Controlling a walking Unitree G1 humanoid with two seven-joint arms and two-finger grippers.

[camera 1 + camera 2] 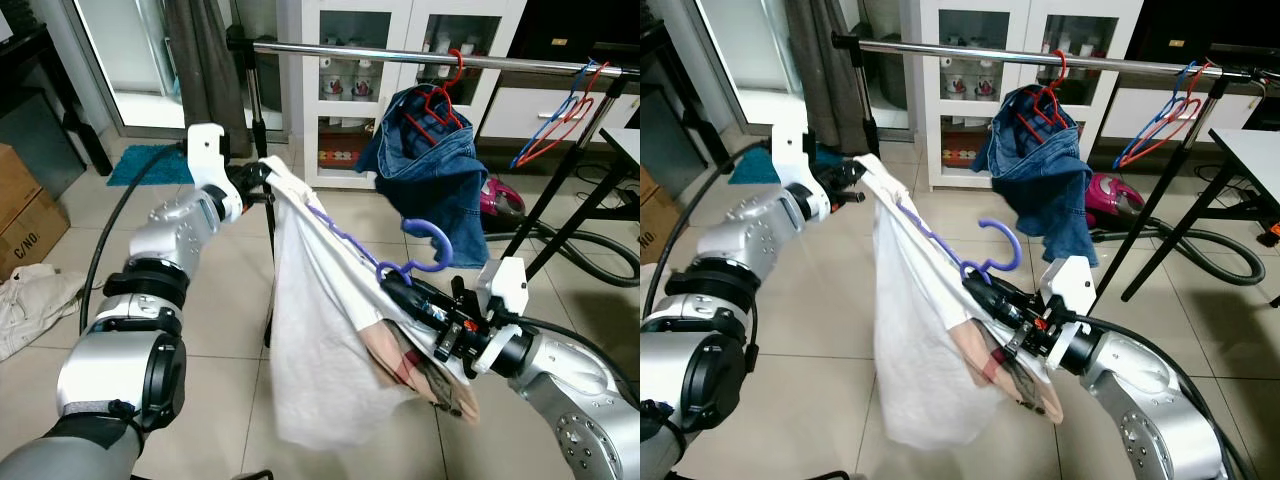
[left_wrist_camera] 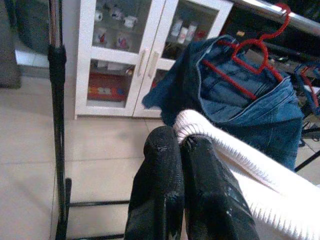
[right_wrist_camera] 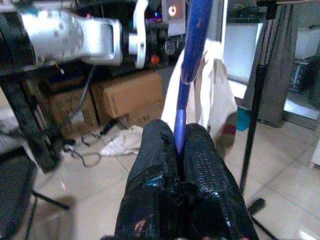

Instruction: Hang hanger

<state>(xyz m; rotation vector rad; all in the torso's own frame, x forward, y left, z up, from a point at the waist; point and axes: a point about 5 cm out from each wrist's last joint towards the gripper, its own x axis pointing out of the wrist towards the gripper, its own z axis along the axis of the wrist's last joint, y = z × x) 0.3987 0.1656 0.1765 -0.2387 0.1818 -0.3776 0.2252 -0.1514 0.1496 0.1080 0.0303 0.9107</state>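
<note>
1. A purple hanger (image 1: 375, 255) carrying a white garment (image 1: 320, 350) is held in the air between the two arms, well below and in front of the silver rail (image 1: 420, 57); its hook points upward and is not on the rail.
2. The right gripper (image 1: 395, 292) is seen at the hanger's neck, just under the hook. In the right wrist view its two black fingers (image 3: 156, 165) are pressed narrowly together with the purple wire clamped between them.
3. The left gripper (image 1: 255, 180) is placed at the far shoulder of the garment, below the rail's left end. In the left wrist view its fingers (image 2: 162, 180) are closed tight on the white ribbed edge of the cloth.
4. The garment is stretched at a slant between the two grips and hangs loose beneath them, with a tan lower part showing near the right gripper.
5. On the rail, a red hanger (image 1: 440, 105) with a blue denim garment (image 1: 430, 170) is already hung near the middle, and empty red and blue hangers (image 1: 560, 115) are hung toward its right end.
6. The pick-up is judged done. Lifting the hook to the rail, setting it over a free stretch left of the denim, and releasing both grips are judged still to come.
</note>
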